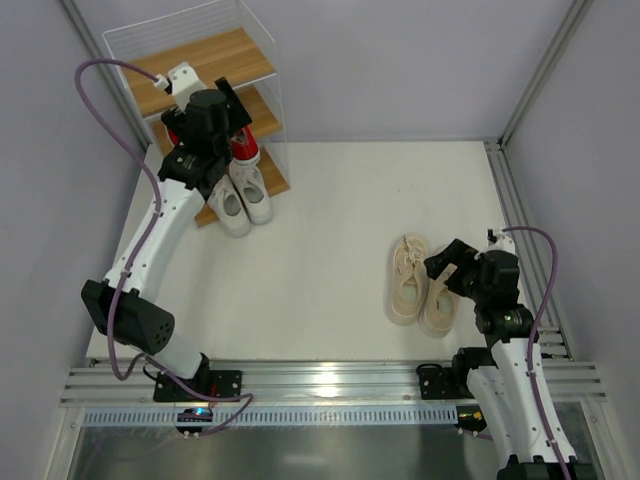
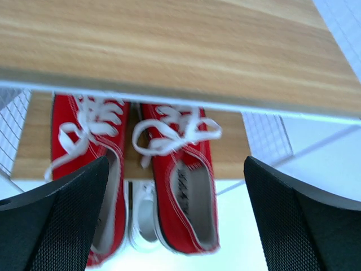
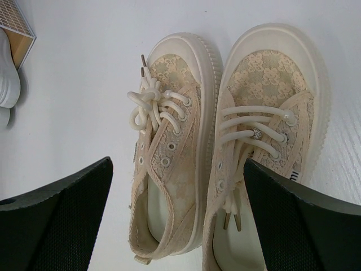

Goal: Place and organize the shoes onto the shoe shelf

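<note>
Writing, red pair: dark print runs along the insole of one shoe of the red pair point(image 2: 186, 192) in the left wrist view, but it is too blurred to read.
Writing, cream pair: a small dark mark sits on the side of the right-hand shoe of the cream pair point(image 3: 169, 169) in the right wrist view. It is cut by the finger there and not legible. The uppers carry a woven repeat pattern.
Shoe shelf: the shoe shelf point(image 1: 215, 55) stands at the upper left of the overhead frame. Its top board is bare.
Red pair, place: on the middle board, side by side. In the left wrist view the toes are hidden under the upper board. From overhead the arm covers most of the pair.
White pair: the white pair point(image 1: 240, 195) sits on the lowest board, jutting out over the tabletop point(image 1: 330, 220).
Cream pair, place: on the tabletop at the lower right of the overhead frame, the two shoes touching.
Left end effector: the left end effector point(image 2: 176, 161) is released and spread wide above the red pair, grasping nothing.
Right end effector: the right end effector point(image 3: 177, 161) is released and spread wide over the cream pair, whose right-hand heel is cut off by the frame's lower edge.
</note>
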`<state>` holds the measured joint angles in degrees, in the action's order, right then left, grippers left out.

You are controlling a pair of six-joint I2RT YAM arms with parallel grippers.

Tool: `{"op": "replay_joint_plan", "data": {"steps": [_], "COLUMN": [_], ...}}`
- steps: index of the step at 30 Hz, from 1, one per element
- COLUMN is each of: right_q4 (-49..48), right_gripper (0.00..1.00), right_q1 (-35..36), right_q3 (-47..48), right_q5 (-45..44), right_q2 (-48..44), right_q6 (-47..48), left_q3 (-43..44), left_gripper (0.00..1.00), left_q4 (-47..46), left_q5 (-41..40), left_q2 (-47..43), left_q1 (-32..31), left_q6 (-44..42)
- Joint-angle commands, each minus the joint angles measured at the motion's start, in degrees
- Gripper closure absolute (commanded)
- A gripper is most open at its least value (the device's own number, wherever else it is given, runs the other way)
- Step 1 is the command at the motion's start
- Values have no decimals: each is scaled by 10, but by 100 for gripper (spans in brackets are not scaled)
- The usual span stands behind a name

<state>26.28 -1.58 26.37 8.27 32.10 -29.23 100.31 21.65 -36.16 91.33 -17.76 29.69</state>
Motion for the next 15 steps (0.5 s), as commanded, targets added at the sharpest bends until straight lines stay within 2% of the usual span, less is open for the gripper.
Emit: {"op": "replay_joint_plan", "data": {"steps": [1,7,12,15], "right_q4": [-25,-20,-18,-11], "right_gripper": [3,3,3,3], "right_q1": [0,0,1,0], "right_q3": [-1,1,0,0], "right_q5": [7,9,10,7], "right_q2": [-11,-17,-30,-38], "right_q6": [-6,-4,-12,-14], "left_q3": [-17,-49,-64,-96], "left_gripper": [0,0,0,0], "left_q4": [-9,24,86,91], "left_q5": [-33,-48,-56,-63], "left_q2": [-50,-91,-124,-153], "left_q1": [-32,-63,-111,-157], "left_q6": [6,34,79,96]}}
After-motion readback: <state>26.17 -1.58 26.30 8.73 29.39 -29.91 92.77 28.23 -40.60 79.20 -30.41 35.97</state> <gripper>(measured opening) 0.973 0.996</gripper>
